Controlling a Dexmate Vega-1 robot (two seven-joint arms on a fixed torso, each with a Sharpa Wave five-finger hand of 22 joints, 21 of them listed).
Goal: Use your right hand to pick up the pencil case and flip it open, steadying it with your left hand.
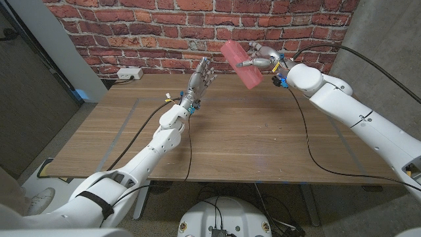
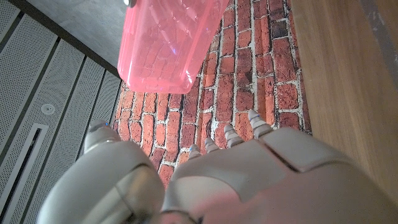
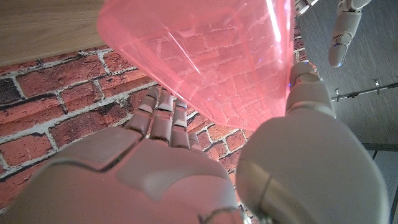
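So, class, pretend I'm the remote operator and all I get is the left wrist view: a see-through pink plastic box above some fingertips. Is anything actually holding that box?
Observer: Yes. In the head view the right hand grips the translucent pink plastic pencil case and holds it in the air above the wooden table.
Operator: Is my left hand touching it?
Observer: No. The left hand stands raised with its fingers apart, with a gap between it and the case.
Operator: How is the case sitting?
Observer: Tilted, in front of the red brick wall.
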